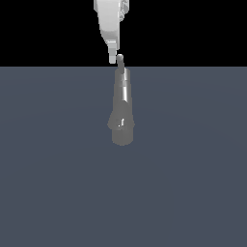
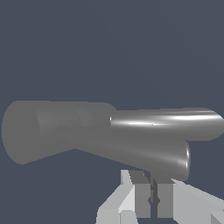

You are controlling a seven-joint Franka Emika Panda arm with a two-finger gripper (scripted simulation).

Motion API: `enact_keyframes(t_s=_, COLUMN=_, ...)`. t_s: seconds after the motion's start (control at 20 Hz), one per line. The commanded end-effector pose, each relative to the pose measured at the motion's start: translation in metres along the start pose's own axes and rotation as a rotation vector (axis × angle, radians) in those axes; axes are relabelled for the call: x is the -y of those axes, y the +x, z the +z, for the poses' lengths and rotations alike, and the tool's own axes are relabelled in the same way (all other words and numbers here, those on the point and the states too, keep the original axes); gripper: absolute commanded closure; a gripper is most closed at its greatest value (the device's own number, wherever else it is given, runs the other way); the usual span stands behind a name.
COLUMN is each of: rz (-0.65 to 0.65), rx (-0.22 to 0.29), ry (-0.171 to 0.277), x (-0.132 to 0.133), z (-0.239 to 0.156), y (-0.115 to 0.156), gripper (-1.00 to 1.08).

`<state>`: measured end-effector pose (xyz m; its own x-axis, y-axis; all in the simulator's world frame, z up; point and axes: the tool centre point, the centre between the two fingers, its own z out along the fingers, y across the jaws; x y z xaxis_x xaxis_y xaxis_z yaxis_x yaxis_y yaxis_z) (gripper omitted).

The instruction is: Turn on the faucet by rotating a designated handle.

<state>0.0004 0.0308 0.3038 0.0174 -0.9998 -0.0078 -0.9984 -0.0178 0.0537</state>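
Exterior view: white gripper [image 1: 116, 57] hangs at the far, narrow end of the grey faucet [image 1: 121, 113], which rests on the dark bench [image 1: 193, 169]. The fingertips sit level with the faucet's small cap, touching it or just beside it; contact cannot be confirmed from here.

Wrist view: faucet body lies directly ahead of the gripper [image 2: 151, 197], crosswise, wide rounded end to one side, bright narrower cylinder to the other. The handle [image 2: 154, 192] lies beside and just beyond the two fingertips. The fingers [image 2: 135, 199] are set narrow, with only a slim gap. They do not pinch the handle.

Judged step: approach finished, gripper at the handle, rotation apparently not yet begun. The next move calls for firm contact on the handle, then a sweep around the cap's axis, keeping the rod from slipping out.
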Motion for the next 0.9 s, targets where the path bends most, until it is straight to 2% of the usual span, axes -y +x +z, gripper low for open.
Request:
enact_keyframes(t_s=0.0, rz=0.024, rx=-0.003, ry=-0.005, x=-0.002, z=0.002, y=0.033, gripper=1.08)
enact_keyframes(t_s=0.25, rz=0.027, rx=-0.003, ry=-0.007, x=-0.004, z=0.002, y=0.068, gripper=1.08)
enact_keyframes(t_s=0.3, rz=0.027, rx=-0.003, ry=-0.007, x=-0.004, z=0.002, y=0.068, gripper=1.08)
enact_keyframes(t_s=0.35, rz=-0.013, rx=0.003, ry=-0.002, x=-0.001, z=0.0, y=0.038, gripper=1.08)
enact_keyframes(t_s=0.85, rz=-0.001, rx=0.001, ry=-0.004, x=0.016, z=0.008, y=0.068, gripper=1.08)
